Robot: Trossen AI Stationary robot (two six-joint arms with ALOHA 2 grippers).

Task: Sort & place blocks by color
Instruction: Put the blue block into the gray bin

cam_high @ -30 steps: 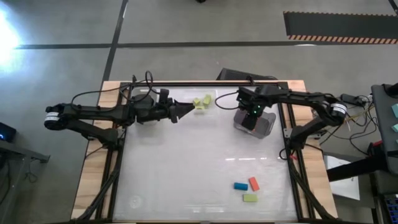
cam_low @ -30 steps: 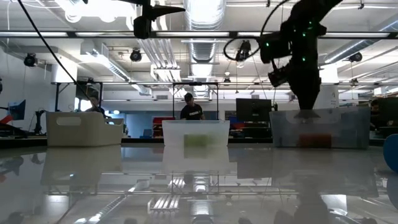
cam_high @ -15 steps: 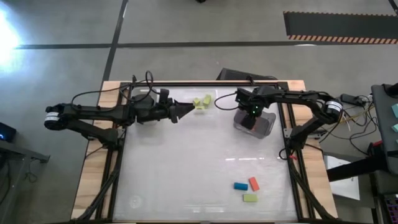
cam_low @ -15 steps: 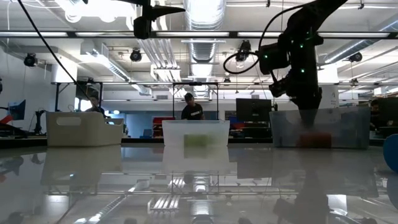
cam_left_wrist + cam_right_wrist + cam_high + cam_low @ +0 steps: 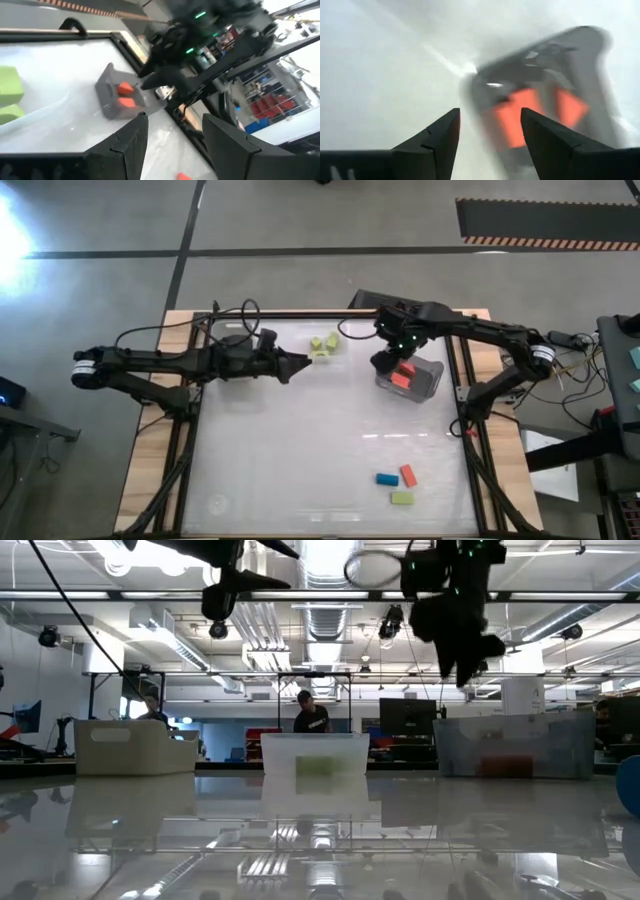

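the tabletop [image 5: 300, 460] is a pale glossy sheet in a wooden frame, with both dark arms reaching in over its far edge. the left arm stretches across from the left side, and its pincer [image 5: 300, 364] hangs just short of the green blocks, fingers apart and empty; in the left wrist view the gap between the two fingers [image 5: 127, 142] shows only tabletop. the right arm comes in from the right side, and its pincer [image 5: 385, 362] sits above the far-left corner of the grey bin [image 5: 428, 383], fingers spread with nothing between them, as the right wrist view shows.

the grey bin stands at the far right of the tabletop and holds red blocks [image 5: 401, 375]; the right wrist view shows two of them [image 5: 540, 115] inside it. in the low view a clear bin [image 5: 315, 754] stands mid-table with green showing through it, and a pale bin [image 5: 135, 747] stands to its left.

three green blocks [image 5: 324, 343] lie close together at the far edge, between the pincers. near the front right, well apart from the bins, lie a blue block [image 5: 387, 479], a red block [image 5: 408, 475] just beside it, and a green block [image 5: 402, 498] in front of both.
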